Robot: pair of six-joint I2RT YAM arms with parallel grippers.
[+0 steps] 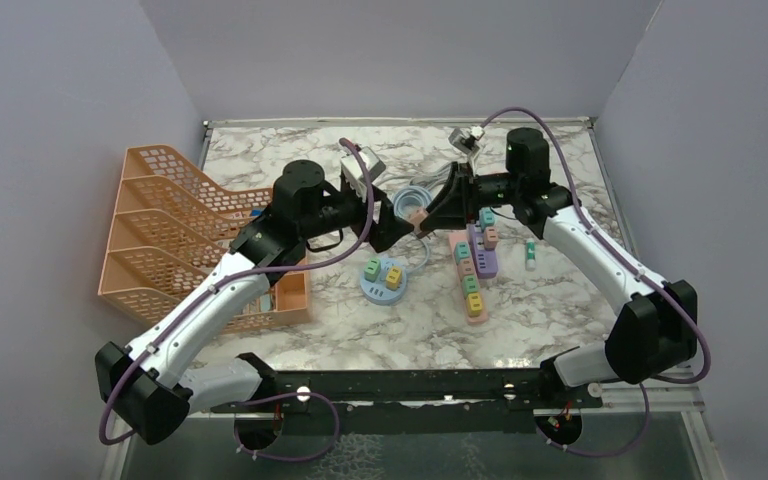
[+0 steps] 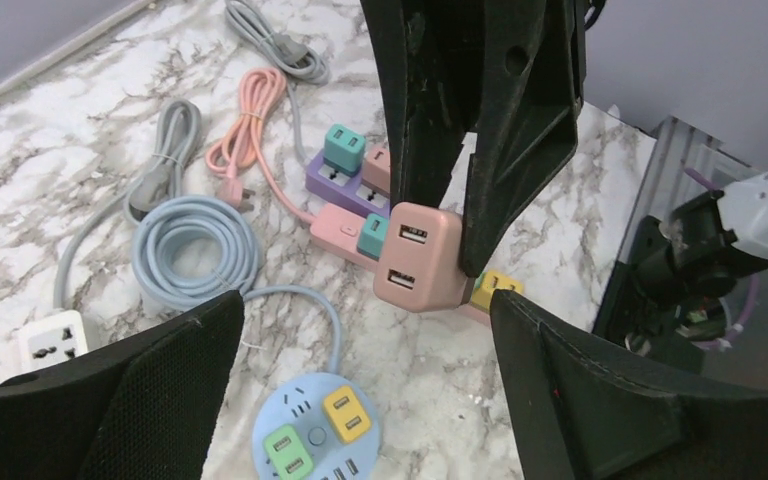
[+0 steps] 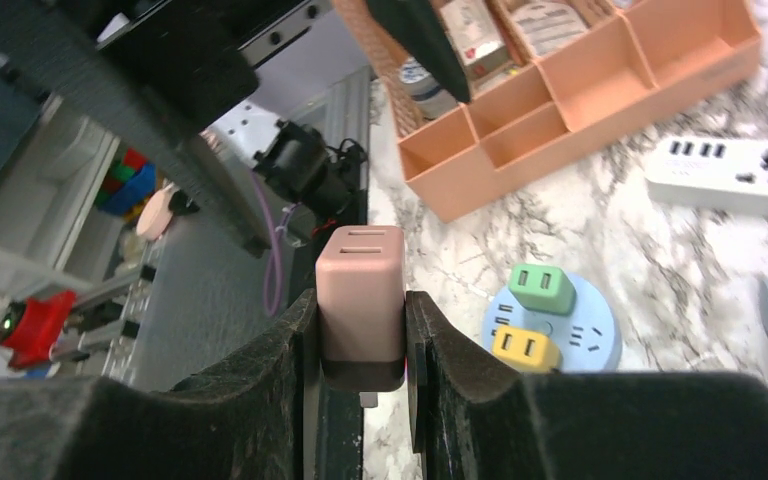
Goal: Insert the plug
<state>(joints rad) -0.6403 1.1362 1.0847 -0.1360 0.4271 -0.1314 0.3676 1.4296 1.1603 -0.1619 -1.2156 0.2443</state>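
My right gripper (image 3: 360,345) is shut on a pink USB plug block (image 3: 360,300) and holds it in the air above the table middle; the block also shows in the left wrist view (image 2: 418,258) and in the top view (image 1: 418,217). My left gripper (image 2: 365,345) is open and empty, its fingers (image 2: 130,400) spread wide just left of the pink block. A round blue socket hub (image 2: 310,435) with a green and a yellow plug lies under it. A pink power strip (image 1: 470,275) with several plugs lies to the right.
An orange mesh organiser (image 1: 175,235) stands at the left. Coiled blue (image 2: 195,240), pink (image 2: 250,130) and grey (image 2: 165,150) cables lie at the back middle. A white power strip (image 3: 730,175) lies near the organiser. A small green-and-white piece (image 1: 530,253) lies right of the pink strip.
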